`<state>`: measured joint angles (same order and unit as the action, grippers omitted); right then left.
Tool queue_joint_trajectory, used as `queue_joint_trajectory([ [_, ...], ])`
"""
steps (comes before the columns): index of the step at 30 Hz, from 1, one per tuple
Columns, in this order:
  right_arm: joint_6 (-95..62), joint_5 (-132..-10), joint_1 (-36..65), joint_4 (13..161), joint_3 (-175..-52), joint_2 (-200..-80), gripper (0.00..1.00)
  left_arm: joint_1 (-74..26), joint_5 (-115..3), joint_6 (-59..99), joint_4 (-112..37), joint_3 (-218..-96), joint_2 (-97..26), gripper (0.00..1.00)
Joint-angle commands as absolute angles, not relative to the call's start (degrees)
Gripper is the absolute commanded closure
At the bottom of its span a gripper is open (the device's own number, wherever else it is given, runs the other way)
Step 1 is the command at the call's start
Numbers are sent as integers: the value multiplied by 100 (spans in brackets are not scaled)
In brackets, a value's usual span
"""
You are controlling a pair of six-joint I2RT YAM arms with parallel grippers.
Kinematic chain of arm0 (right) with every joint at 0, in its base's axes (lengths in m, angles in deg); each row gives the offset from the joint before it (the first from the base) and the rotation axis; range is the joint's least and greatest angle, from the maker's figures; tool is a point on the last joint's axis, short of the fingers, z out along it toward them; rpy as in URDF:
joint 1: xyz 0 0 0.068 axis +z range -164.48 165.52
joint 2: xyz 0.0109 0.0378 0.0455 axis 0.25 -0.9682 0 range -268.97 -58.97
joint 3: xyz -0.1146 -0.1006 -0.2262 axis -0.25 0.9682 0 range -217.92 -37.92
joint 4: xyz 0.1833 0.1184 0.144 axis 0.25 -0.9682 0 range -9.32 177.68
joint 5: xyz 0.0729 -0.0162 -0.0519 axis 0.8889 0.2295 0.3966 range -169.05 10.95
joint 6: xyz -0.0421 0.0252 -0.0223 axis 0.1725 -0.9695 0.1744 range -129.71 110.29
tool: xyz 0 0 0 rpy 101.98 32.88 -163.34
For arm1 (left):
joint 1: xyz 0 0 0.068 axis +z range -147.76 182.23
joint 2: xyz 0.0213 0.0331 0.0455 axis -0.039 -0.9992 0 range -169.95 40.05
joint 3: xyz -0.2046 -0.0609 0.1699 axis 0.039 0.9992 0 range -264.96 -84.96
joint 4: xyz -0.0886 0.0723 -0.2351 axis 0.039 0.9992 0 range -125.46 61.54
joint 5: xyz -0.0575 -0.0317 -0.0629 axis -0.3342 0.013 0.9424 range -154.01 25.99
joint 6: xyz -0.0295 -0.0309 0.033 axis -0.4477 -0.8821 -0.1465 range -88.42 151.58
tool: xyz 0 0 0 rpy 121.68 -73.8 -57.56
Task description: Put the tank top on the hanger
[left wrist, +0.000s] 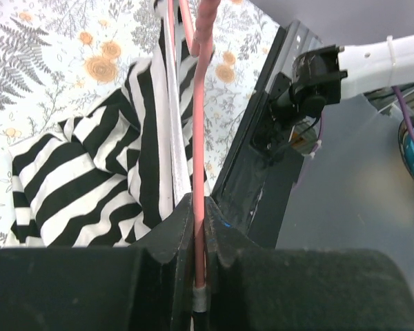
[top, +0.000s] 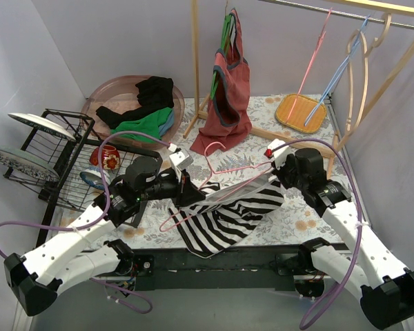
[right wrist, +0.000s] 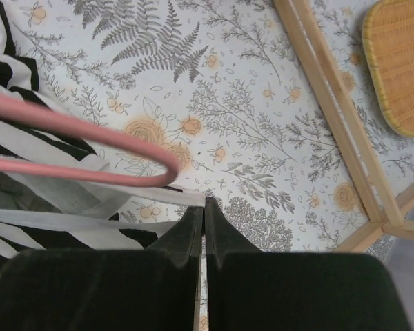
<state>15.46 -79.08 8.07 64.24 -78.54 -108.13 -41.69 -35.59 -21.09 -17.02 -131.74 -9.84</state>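
Note:
The black-and-white striped tank top (top: 228,217) lies crumpled at the table's front middle, partly draped on the pink hanger (top: 224,176). My left gripper (top: 186,187) is shut on the hanger's pink wire (left wrist: 200,227), with striped cloth (left wrist: 90,179) beside it. My right gripper (top: 274,164) is shut on a white-trimmed strap (right wrist: 159,195) of the tank top, held out to the right. The hanger's rounded end (right wrist: 145,165) loops just above that strap, close to the fingertips (right wrist: 193,221).
A wooden rack (top: 194,62) at the back carries a red tank top (top: 228,96), a second pink hanger (top: 316,52), a light blue hanger (top: 345,69) and a wooden hanger (top: 364,76). An orange mat (top: 300,114), a pink basin of clothes (top: 134,107) and a wire dish rack (top: 69,155) stand around.

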Motion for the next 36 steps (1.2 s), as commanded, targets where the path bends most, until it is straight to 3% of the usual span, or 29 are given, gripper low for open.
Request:
queue_joint_trajectory([
  [1, 1446, -8133, 653, 6615, -8301, -10915, 99, -4118, -3334, -1747, -1358, -13418, -882, 100],
  [16, 1666, -7492, 521, 6325, -8758, -11012, 99, -4118, -3861, -1105, -742, -13944, -1541, 100],
  [25, 1780, -6992, 521, 6044, -9320, -11012, 99, -4127, -3405, -815, -575, -14147, -2147, 100],
  [31, 1780, -5903, 521, 5781, -9865, -11056, 99, -4162, -2868, -841, -830, -14252, -2525, 100],
  [36, 2008, -4646, 504, 5088, -10375, -11161, 99, -4268, -3385, -1008, -1207, -14376, -2605, 100],
])
